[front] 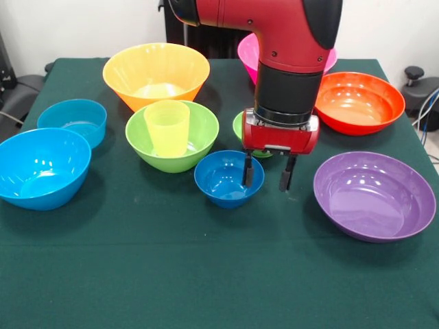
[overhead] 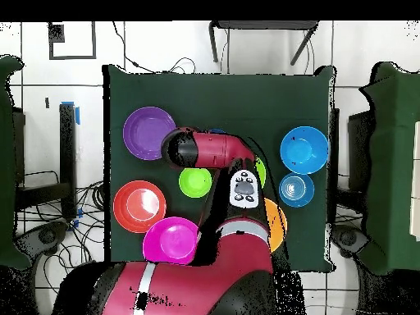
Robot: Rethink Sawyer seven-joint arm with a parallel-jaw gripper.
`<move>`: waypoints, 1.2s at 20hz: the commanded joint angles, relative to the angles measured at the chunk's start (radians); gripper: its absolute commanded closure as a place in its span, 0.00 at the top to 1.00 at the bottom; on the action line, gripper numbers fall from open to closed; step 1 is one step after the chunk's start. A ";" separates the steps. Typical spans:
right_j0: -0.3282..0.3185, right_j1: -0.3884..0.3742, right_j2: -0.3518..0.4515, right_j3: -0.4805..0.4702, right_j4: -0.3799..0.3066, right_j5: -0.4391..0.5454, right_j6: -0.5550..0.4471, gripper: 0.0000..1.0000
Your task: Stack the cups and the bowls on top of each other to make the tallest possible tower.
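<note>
- I see the pale yellow translucent ribbed tumbler (front: 167, 127) standing upright inside the lime-green glossy plastic bowl (front: 172, 136), left of the table's centre in the front view; nothing sits on top of it.
- Just in front of that sits the small dark blue round bowl (front: 228, 178), and the gripper (front: 268, 171) hangs at its right rim, one finger (front: 248, 169) over the bowl's edge, the other (front: 287, 173) outside it. I cannot tell whether either finger touches the rim.
- The two dark fingers stand apart with a clear gap, holding nothing.
- A smaller lime-green bowl (overhead: 195, 181) lies behind the gripper, mostly hidden by the red wrist in the front view.
- Farther out I count the large orange-yellow bowl (front: 156, 74) at the back, the pink bowl (overhead: 171, 239) behind the arm, the red-orange bowl (front: 359, 101) at the right, and the wide purple bowl (front: 374, 195) at the front right.
- On the left are the large bright blue bowl (front: 42, 167) and the low light-blue bowl (front: 73, 120) just behind it.
- All of it rests on a dark green cloth-covered table (front: 206, 274).
- From overhead, I see a pale tiled floor (overhead: 49, 98) with cables (overhead: 86, 205) beside the table.
</note>
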State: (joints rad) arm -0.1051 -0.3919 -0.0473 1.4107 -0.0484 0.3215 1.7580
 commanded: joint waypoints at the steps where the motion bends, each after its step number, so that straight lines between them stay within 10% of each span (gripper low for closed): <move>1: -0.006 0.067 0.084 -0.051 -0.042 0.047 0.023 1.00; 24: 0.050 0.060 -0.006 -0.053 -0.051 0.043 0.056 1.00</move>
State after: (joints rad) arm -0.0853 -0.3533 -0.0850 1.4036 -0.0480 0.3213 1.7580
